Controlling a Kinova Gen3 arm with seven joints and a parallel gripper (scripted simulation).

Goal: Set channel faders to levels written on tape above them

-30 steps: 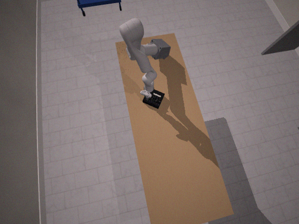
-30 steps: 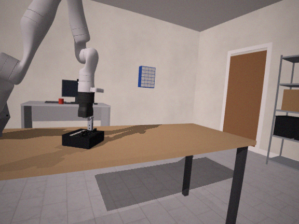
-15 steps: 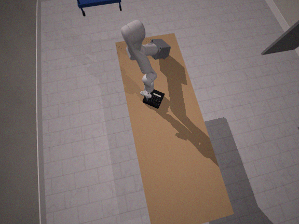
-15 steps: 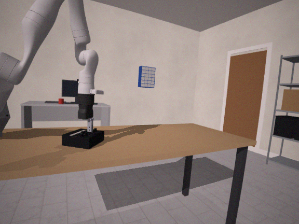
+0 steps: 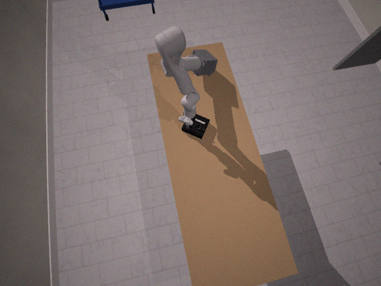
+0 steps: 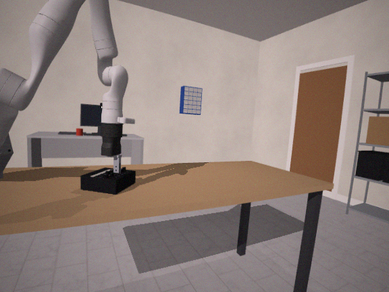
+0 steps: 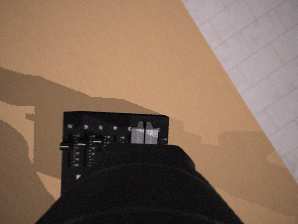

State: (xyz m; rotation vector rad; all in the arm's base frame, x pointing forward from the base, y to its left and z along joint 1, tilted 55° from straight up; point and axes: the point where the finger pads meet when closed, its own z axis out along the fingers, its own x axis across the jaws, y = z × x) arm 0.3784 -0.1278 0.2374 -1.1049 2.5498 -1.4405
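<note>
The black lighting desk point(image 5: 197, 126) point(image 6: 101, 184) point(image 7: 74, 122) stands on its feet on the brown table point(image 5: 215, 198) point(image 6: 202, 186) point(image 7: 125, 55). My gripper point(image 5: 187, 125) point(image 6: 116, 169) point(image 7: 144, 129) is nearly shut with a narrow gap between its fingers. It points straight down at the desk's top, at the far end of the panel and right of at least three faders. In the wrist view at least three faders with scales point(image 7: 76, 150) point(image 7: 92, 149) show at the left; the lines of three caps can be seen. The tape writing is too small to read. My wrist hides the near part of the desk.
The arm's grey base box point(image 5: 205, 62) stands at the table's far end. The table's left edge point(image 7: 235, 95) runs close by the desk. A grey side desk with a monitor point(image 6: 90, 115) and a red cup point(image 6: 79, 132) stands by the wall. A shelf point(image 6: 371, 142) is at the right.
</note>
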